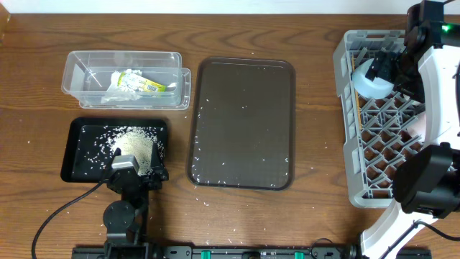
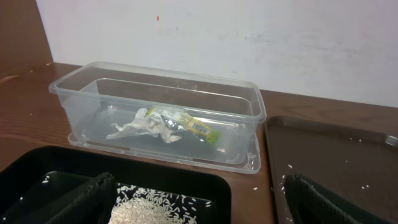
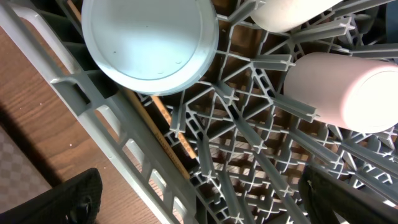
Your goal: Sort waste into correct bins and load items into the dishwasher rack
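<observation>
The clear tub [image 1: 79, 65] [image 2: 155, 93] holds the crumpled white paper wad with its yellow-green wrapper [image 1: 136, 83] [image 2: 165, 123]. The black tray [image 1: 79, 155] [image 2: 186, 177] holds the rice heap [image 1: 136, 144] [image 2: 155, 208]. My left gripper [image 1: 138, 167] [image 2: 199, 208] is open and empty at the tray's near right corner, over the rice. The grey rack [image 1: 348, 151] [image 3: 124, 134] holds the upturned light-blue bowl [image 1: 372, 79] [image 3: 149, 43], the pink cup [image 3: 342, 87], the white cup [image 3: 292, 12] and the chopsticks [image 3: 168, 121]. My right gripper [image 1: 394, 66] [image 3: 211, 205] is open and empty above the rack. The dark-blue bowl is not clearly seen.
A large dark brown serving tray [image 1: 241, 122] [image 2: 323, 149] lies between the bins and the rack, with stray rice grains on it and on the table around it. The right arm's body [image 1: 431, 144] hangs over the rack's right side.
</observation>
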